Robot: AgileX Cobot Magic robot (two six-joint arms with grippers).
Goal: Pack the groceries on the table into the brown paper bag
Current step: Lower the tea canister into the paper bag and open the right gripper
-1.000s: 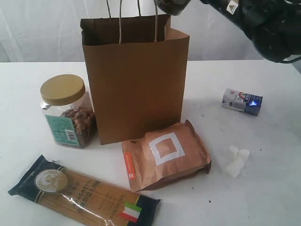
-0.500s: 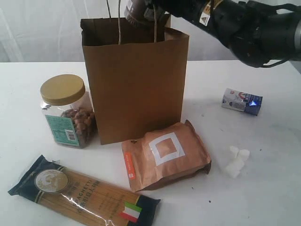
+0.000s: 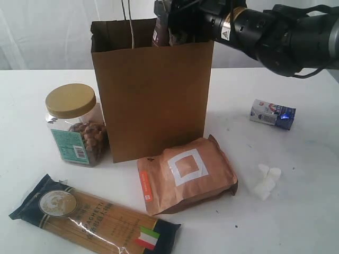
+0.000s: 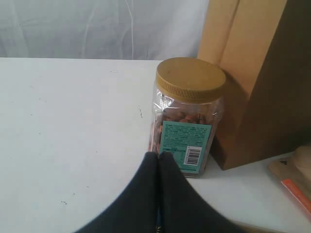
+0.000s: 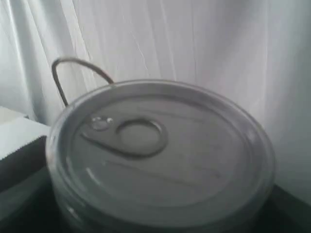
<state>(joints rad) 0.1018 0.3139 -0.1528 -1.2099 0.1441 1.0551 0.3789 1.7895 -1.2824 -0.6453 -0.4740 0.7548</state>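
Note:
The brown paper bag (image 3: 153, 95) stands upright at the back middle of the table (image 3: 302, 211). My right gripper (image 3: 177, 22) reaches in from the right, shut on the dark silver-lidded jar (image 3: 160, 25), which hangs in the bag's open mouth. Its silver pull-ring lid (image 5: 155, 150) fills the right wrist view, with a bag handle (image 5: 73, 68) behind it. The tan-lidded nut jar (image 3: 74, 124) stands left of the bag. My left gripper (image 4: 159, 155) is shut and empty, held above the table well short of the nut jar (image 4: 187, 114).
A spaghetti packet (image 3: 90, 217) lies at the front left. The copper pouch (image 3: 185, 174) leans before the bag. White marshmallows (image 3: 266, 181) and a small white-blue carton (image 3: 271, 114) lie to the right. A white curtain hangs behind.
My right arm has swung left and down, bringing the dark jar from above the bag's right corner into its open mouth. The left gripper has stayed shut.

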